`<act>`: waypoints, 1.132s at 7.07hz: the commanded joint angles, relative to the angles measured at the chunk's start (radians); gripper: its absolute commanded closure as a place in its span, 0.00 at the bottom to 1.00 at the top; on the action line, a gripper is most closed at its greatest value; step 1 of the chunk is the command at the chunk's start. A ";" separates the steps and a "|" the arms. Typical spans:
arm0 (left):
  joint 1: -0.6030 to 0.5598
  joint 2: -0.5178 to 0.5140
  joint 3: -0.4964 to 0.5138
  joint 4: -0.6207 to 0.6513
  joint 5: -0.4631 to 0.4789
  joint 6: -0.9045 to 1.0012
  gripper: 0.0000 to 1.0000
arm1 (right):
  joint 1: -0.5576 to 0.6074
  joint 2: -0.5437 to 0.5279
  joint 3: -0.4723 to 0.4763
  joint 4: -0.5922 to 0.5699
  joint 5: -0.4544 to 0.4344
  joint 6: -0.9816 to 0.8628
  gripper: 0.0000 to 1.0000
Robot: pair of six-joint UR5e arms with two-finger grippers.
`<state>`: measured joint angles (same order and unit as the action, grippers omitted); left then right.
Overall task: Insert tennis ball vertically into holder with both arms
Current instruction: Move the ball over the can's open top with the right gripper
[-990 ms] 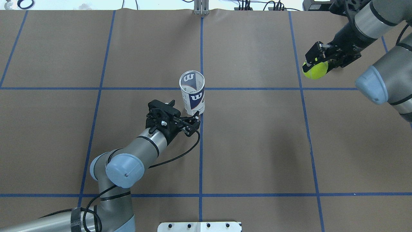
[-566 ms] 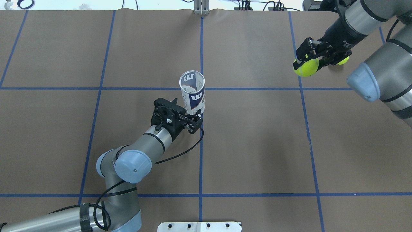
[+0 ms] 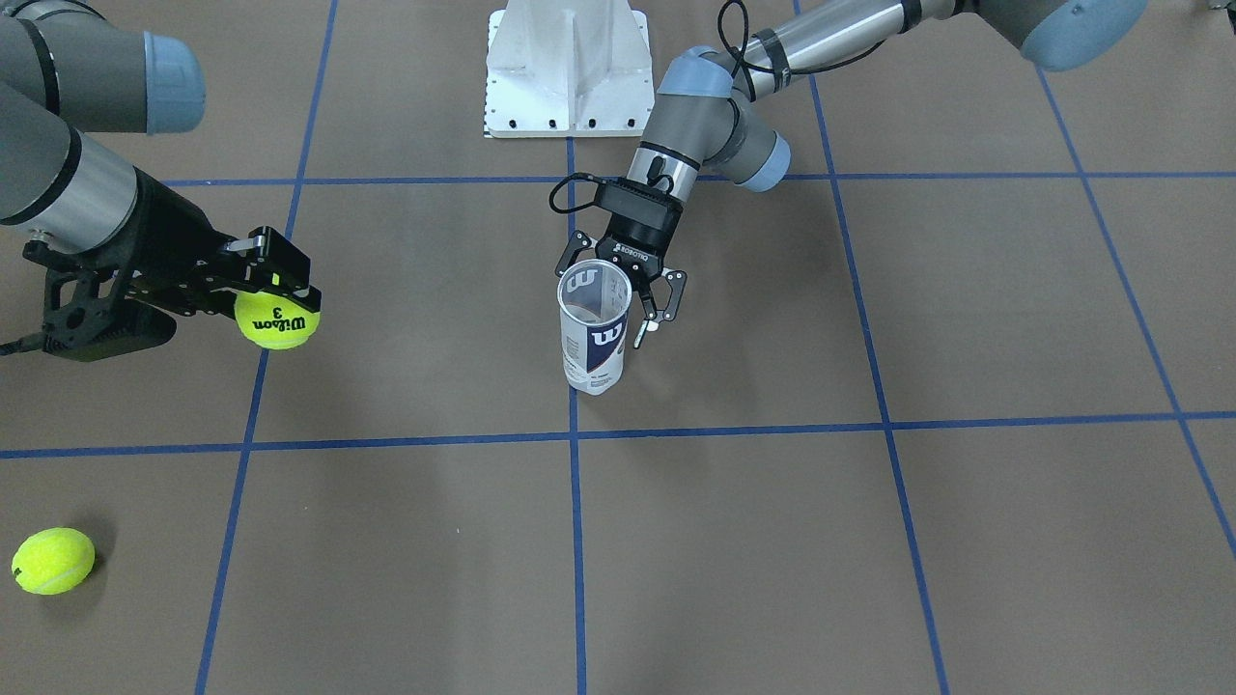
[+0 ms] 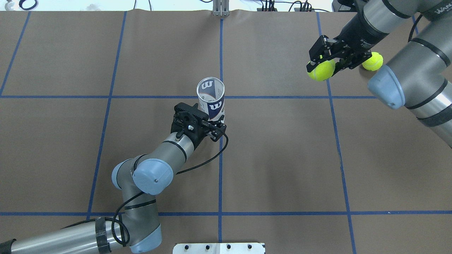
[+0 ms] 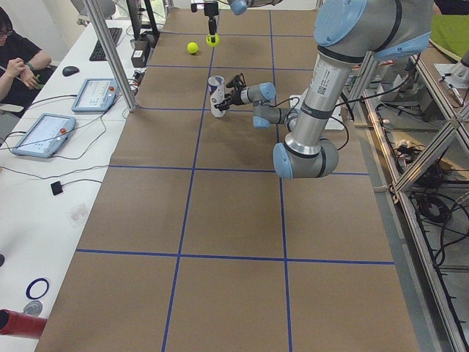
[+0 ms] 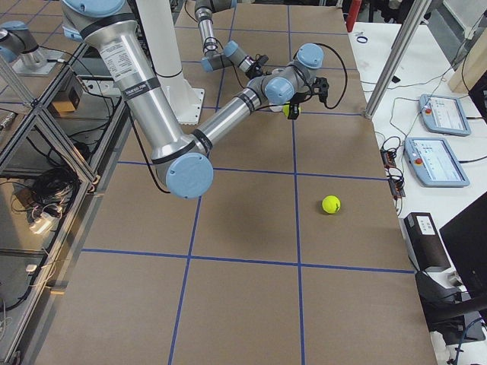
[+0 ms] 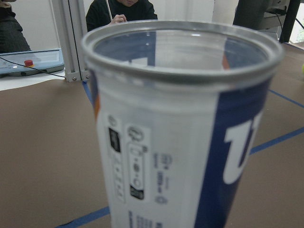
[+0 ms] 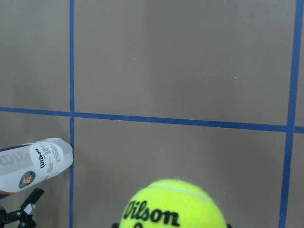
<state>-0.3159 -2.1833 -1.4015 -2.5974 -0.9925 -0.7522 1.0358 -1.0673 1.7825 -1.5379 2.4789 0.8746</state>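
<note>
Holder [image 4: 210,100] stands upright on the table [image 4: 282,158] near its middle, mouth up, base just beside the centre tape line [image 4: 220,176]. Left gripper [image 3: 615,297] is spread wide with one finger on each side of the tube. One finger is partly hidden behind the rim in the front view, so I cannot tell whether either finger touches the tube, and the grip height is hard to judge. The left wrist view shows only the tube's rim and label, close and soft-focused, with the base cut off by the lower edge. Right gripper [image 4: 324,62] is clamped on the tennis ball [image 3: 277,319], well apart from the holder, towards the robot's right and the table's far side. In the right wrist view the ball's lower half is cut off, and the holder shows only as a slice in the lower left corner. A second ball [image 3: 53,560] lies on the table; the overhead view shows it just beside the right gripper and partly hidden by it. A person [image 5: 18,55] at the side bench is cut off by the frame edge.
</note>
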 commanded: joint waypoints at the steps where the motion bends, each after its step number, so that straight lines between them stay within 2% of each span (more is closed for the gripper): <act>1: -0.012 -0.036 0.036 0.000 0.000 0.001 0.03 | -0.013 0.023 0.011 0.001 0.000 0.046 1.00; 4: -0.017 -0.050 0.058 -0.001 0.002 0.001 0.03 | -0.034 0.061 0.014 0.001 -0.002 0.090 1.00; 6: -0.017 -0.049 0.059 0.000 -0.002 -0.001 0.15 | -0.057 0.095 0.012 0.001 -0.003 0.119 1.00; 8: -0.017 -0.050 0.062 0.000 -0.006 -0.001 0.29 | -0.094 0.186 -0.006 -0.001 -0.020 0.204 1.00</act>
<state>-0.3329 -2.2332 -1.3400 -2.5973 -0.9961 -0.7530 0.9609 -0.9293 1.7847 -1.5380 2.4687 1.0365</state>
